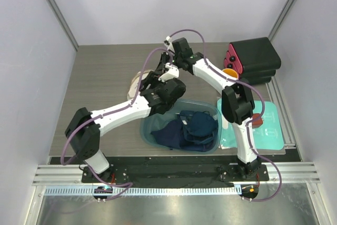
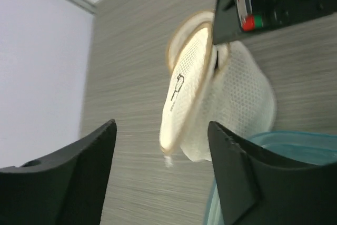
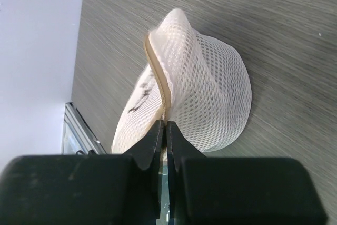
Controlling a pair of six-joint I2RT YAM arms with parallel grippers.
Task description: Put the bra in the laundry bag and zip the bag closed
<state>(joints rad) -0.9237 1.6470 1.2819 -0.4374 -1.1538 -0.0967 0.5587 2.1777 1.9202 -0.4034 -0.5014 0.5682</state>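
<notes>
Nearest the arm bases, a blue-grey tub [image 1: 144, 129] holds navy clothes [image 1: 184, 130]; a flat teal pouch [image 1: 268, 125] lies to its right. Past the tub, over the table [image 1: 100, 72], the left gripper [image 2: 162, 128] is released, its fingers wide apart w/ nothing btwn them, pointing at the laundry bag [image 2: 237, 98] just ahead. The bag stands on edge, its emblem face showing in the left wrist view. The right gripper [image 3: 164, 126] is clamped on the bag's tan rim seam — jaws pinched tight. Bag's contents — can't tell. Far right: a black case [image 1: 258, 56] w/ a red side.
</notes>
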